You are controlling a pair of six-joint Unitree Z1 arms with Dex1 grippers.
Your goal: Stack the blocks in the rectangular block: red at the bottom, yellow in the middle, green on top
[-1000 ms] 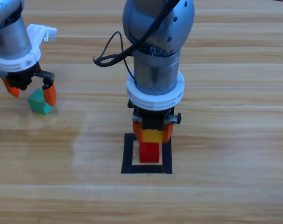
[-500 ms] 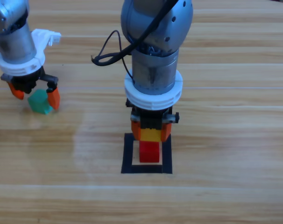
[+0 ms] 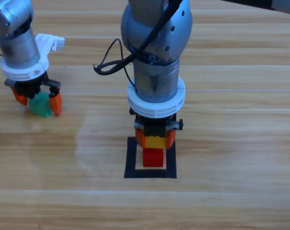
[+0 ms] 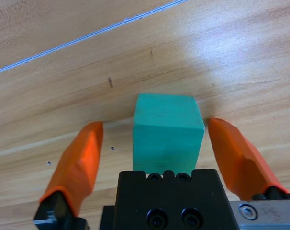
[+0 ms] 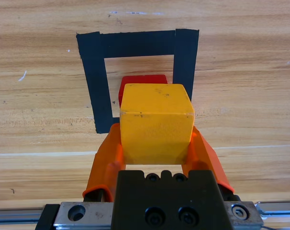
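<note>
The wooden table [image 3: 231, 143] fills the room's view, pale planks running side to side. The right arm [image 3: 157, 52] comes down from twelve o'clock to the middle and hides most of what sits behind it. Its right gripper [image 3: 155, 138] is clamped on the yellow cube [image 3: 155, 140], both orange jaws pressed to the cube's sides, held over the middle of the black tape frame [image 3: 130, 160], which lies just toward six o'clock from the table's centre.

Inside the frame sits the red cube [image 3: 153, 158], and nothing else rests in it. From the wrist, the yellow cube covers nearly all of the red one [image 5: 140, 81], so only a strip shows past it; whether the two touch I cannot tell.

Over at nine o'clock, the left arm [image 3: 18, 43] is cut off by the picture's edge. The left gripper [image 3: 39, 101] stands spread around the green cube [image 3: 40, 104], a jaw on either side with a gap at each, so it grips nothing. The green cube rests on the table, well apart from the frame, only the lower edge of its near face hidden behind the gripper's black body [image 4: 166, 199].
</note>
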